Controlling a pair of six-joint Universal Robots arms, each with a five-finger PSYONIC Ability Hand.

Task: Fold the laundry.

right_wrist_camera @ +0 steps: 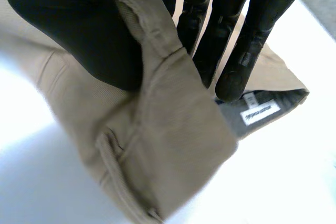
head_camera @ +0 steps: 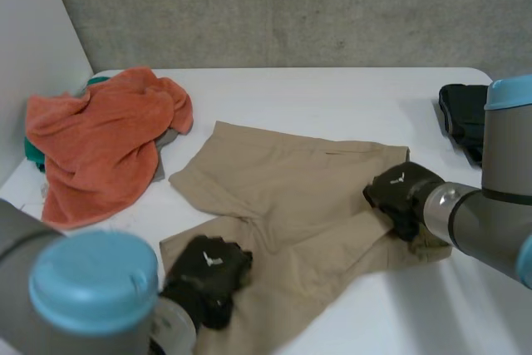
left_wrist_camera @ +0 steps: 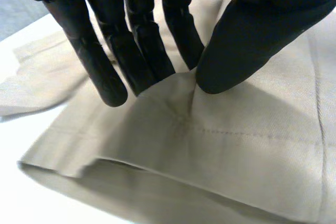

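Tan shorts (head_camera: 283, 180) on the table (head_camera: 332, 97) run lengthwise between my fingers. Left hand (head_camera: 208, 268) pinches cloth near the leg hem, right hand (head_camera: 403, 193) pinches the waistband.

Plain tan shorts (head_camera: 291, 197), unpatterned, grey inside the waistband with a white label (right_wrist_camera: 260, 113) printed dark; left hand (head_camera: 212, 270) and right hand (head_camera: 403, 193) both black; orange towel (head_camera: 100, 143) over teal cloth (head_camera: 32, 154); black bundle (head_camera: 462, 114); white table (head_camera: 332, 93); mottled grey wall (head_camera: 291, 6).
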